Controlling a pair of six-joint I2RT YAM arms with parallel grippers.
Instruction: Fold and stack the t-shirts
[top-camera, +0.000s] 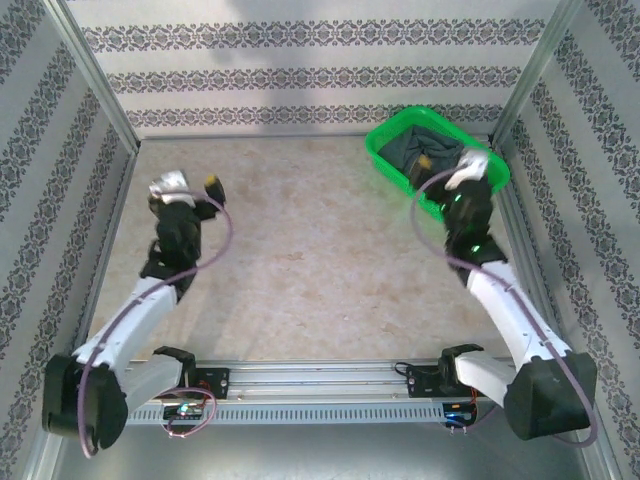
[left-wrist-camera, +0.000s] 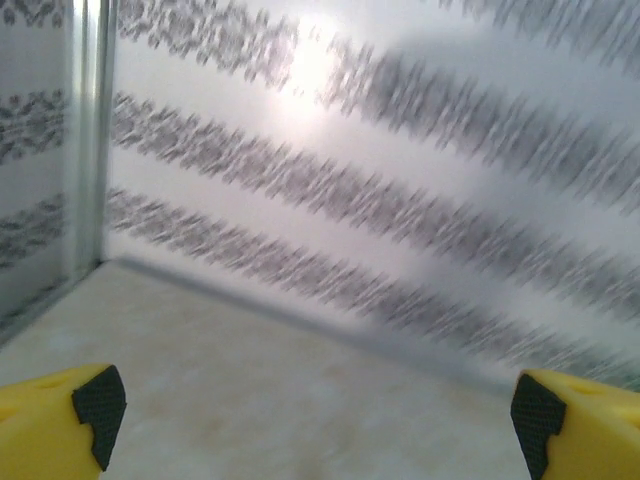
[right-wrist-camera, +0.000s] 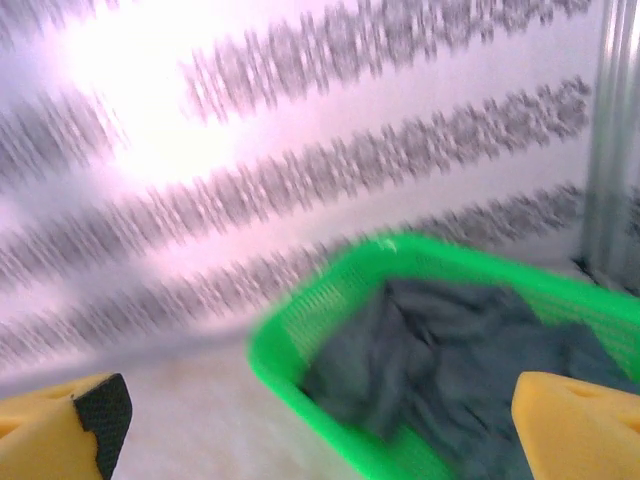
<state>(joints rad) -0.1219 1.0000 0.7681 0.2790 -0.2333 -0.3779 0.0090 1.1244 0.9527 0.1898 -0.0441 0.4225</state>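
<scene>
Your right gripper (top-camera: 448, 165) hangs wide open at the green basket (top-camera: 398, 121)'s near edge; your left gripper (top-camera: 190, 186), equally spread, is well left of it.

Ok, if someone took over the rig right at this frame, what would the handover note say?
Left gripper: open, empty, over the left side of the table.
Right gripper: open, empty, at the near edge of the green basket, facing into it.
T-shirts: a crumpled dark-grey heap inside the basket, at the far right corner; the number cannot be told.
Done: nothing folded or stacked yet.
Left: pull each shirt out, spread it on the table, fold it, stack.
</scene>
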